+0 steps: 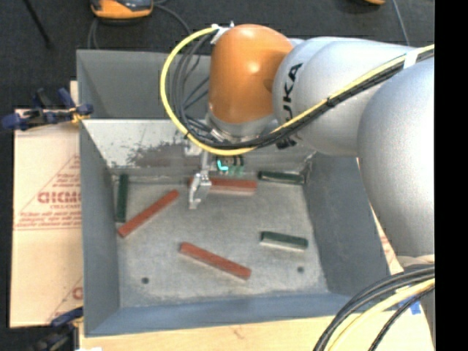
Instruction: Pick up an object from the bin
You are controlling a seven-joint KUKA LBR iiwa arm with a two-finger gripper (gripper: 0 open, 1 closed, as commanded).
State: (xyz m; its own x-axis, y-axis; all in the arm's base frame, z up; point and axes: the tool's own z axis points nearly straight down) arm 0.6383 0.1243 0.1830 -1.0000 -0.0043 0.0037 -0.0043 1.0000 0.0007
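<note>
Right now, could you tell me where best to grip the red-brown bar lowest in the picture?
Take the red-brown bar at its middle, coming straight down and closing across its narrow width: it lies flat and slanted, with bare floor along both long sides.

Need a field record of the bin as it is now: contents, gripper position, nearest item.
bin: grey metal bin, loose bars, no heap
back red bar: by the back wall
slanted red bar: left of centre
front red bar: near the front
left green bar: along the left wall
back green bar: back right
right green bar: right of centre
gripper: low, at the left end of the back red bar
grasp: cannot tell
</note>
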